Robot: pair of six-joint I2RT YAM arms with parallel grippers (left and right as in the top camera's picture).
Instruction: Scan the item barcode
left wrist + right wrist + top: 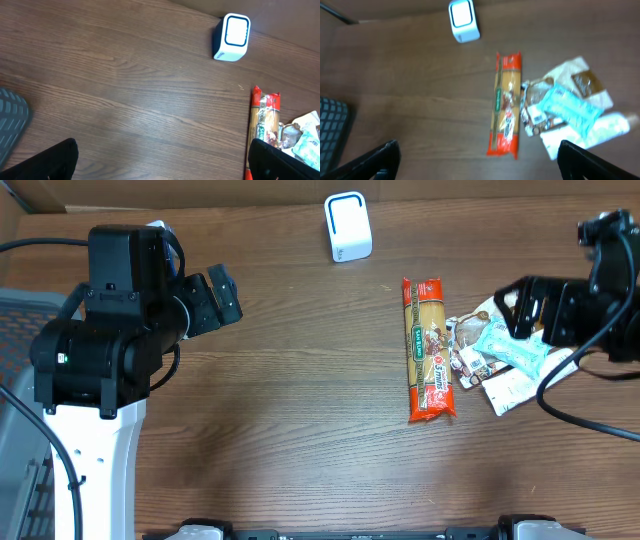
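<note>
Both claws are seen wide and empty: the left gripper [228, 298] at frame left, the right gripper [512, 310] at the right edge. The pasta [429, 348] lies right of centre, below the scanner [348, 226]. It is best gripped mid-length, barcode left uncovered.

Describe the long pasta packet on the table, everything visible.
The pasta packet is a long, narrow, plastic-looking pack, red-orange at both ends, with pale yellow pasta in the middle and a green label strip. It lies flat on the wooden table, right of centre, its right side meeting a heap of smaller packets.
</note>
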